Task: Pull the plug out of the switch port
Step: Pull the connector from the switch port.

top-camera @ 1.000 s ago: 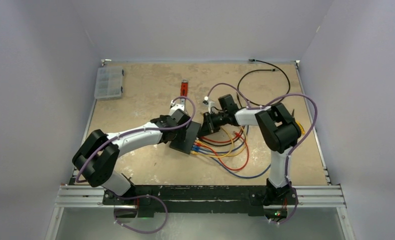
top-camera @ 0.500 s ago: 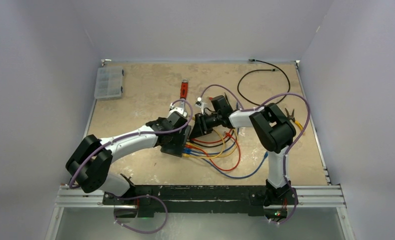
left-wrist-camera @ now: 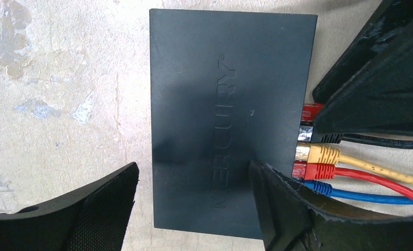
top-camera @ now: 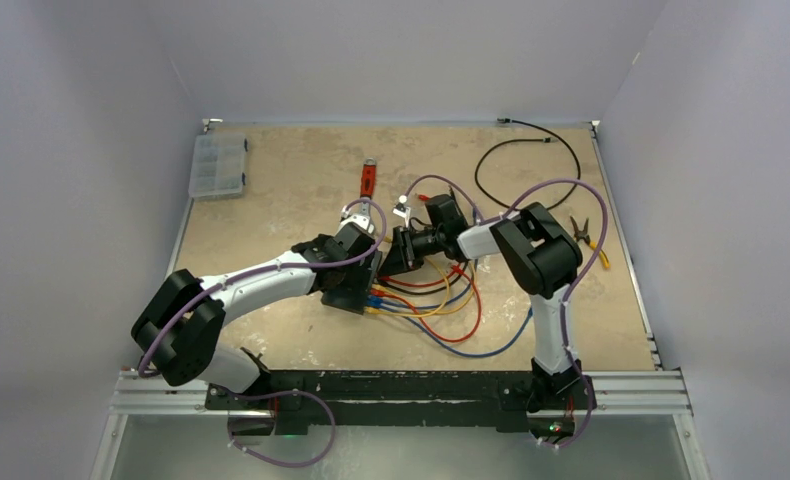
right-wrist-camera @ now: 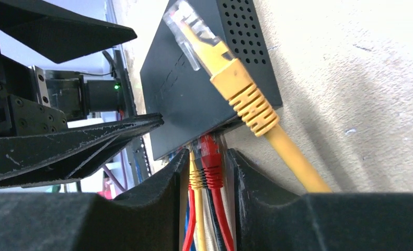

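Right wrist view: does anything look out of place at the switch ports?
Yes. A loose yellow plug is out of its port, its clear connector bare, lying slantwise across the switch's vented side. The red plug and a second yellow plug appear seated, between the right gripper's jaws.
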